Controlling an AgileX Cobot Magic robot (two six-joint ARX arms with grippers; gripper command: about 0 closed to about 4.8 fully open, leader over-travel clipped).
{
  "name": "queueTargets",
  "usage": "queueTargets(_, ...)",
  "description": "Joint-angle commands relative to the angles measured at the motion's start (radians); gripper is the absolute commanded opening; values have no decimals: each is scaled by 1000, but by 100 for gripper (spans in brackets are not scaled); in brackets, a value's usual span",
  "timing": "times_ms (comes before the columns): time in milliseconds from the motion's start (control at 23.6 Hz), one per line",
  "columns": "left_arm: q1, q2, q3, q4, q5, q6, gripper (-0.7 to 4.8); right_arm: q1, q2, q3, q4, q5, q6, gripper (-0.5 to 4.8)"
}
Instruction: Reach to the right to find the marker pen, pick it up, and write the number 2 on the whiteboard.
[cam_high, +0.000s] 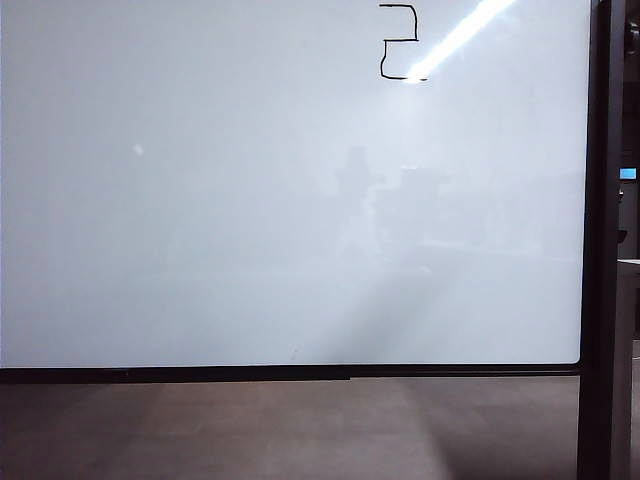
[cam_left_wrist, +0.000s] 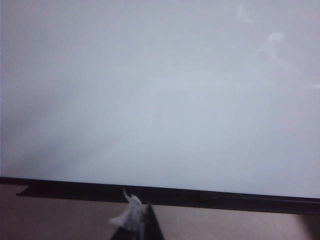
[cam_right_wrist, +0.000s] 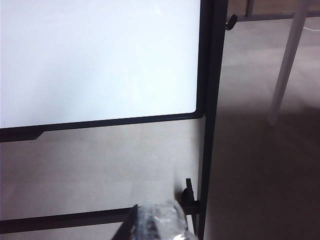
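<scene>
The whiteboard (cam_high: 250, 200) fills the exterior view, with a boxy black number 2 (cam_high: 400, 42) near its top, partly crossed by a bright glare streak. No arm and no gripper shows in that view. In the left wrist view my left gripper (cam_left_wrist: 142, 224) is a dark point at the picture's edge, fingers together, with a white scrap (cam_left_wrist: 131, 215) clinging to it, below the whiteboard (cam_left_wrist: 160, 100). My right gripper (cam_right_wrist: 150, 226) is low by the whiteboard's (cam_right_wrist: 100, 60) corner, shut, its tip wrapped in crinkled clear film. The marker pen is out of view.
A dark frame post (cam_high: 603, 250) runs down the board's right side, the same frame post (cam_right_wrist: 210, 100) showing in the right wrist view with a lower crossbar (cam_right_wrist: 65, 220). A white table leg (cam_right_wrist: 287, 65) stands beyond it on the brown floor.
</scene>
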Motion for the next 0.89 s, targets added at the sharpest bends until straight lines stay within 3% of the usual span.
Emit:
queueTargets(42, -12, 0, 1, -8, -16, 93, -5, 1, 0, 2, -5, -3, 3, -5)
queueTargets(339, -98, 0, 1, -9, -40, 61, 0, 1, 0, 2, -5, -3, 3, -5)
queueTargets(891, -100, 0, 1, -9, -37, 56, -1, 1, -1, 2, -5, -2, 2, -5)
